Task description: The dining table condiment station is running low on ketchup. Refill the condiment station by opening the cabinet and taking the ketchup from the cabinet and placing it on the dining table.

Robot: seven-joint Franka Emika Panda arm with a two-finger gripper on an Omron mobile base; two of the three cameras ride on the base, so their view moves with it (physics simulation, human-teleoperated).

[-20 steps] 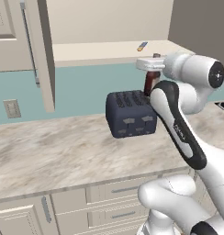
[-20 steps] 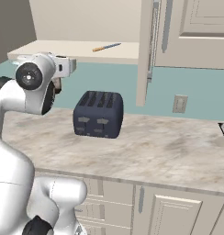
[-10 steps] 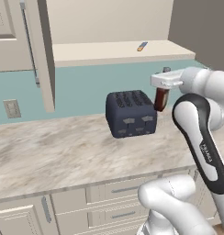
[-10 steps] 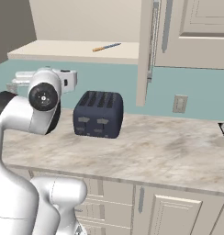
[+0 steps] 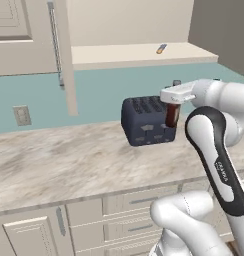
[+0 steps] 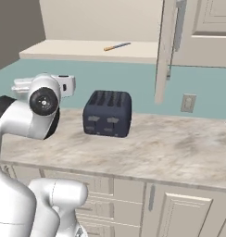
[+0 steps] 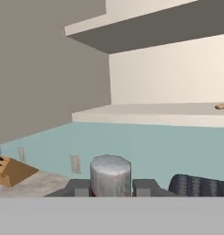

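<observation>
The pincer [image 5: 172, 102] is closed on the ketchup [image 5: 172, 115], gripping it at the neck just under the cap, so the dark reddish bottle hangs in the air right beside the dark blue toaster [image 5: 146, 120] and above the marbled surface [image 5: 69, 160].

Risks, as I judge them:
1. The bottle sits very close to the toaster; a low swing toward it could knock the bottle against the toaster and twist it in the grip.
2. The hold is high on a narrow neck, so a fast turn of the arm could let the bottle swing or slip out.
3. The open cabinet [image 5: 64, 55] door edge juts out over the surface and could be clipped on the way out.

The cabinet shelf holds 1 small pen-like item [image 5: 161, 48]. The toaster's 4 slots look empty. A knife block [image 7: 12, 170] holds dark-handled knives.
</observation>
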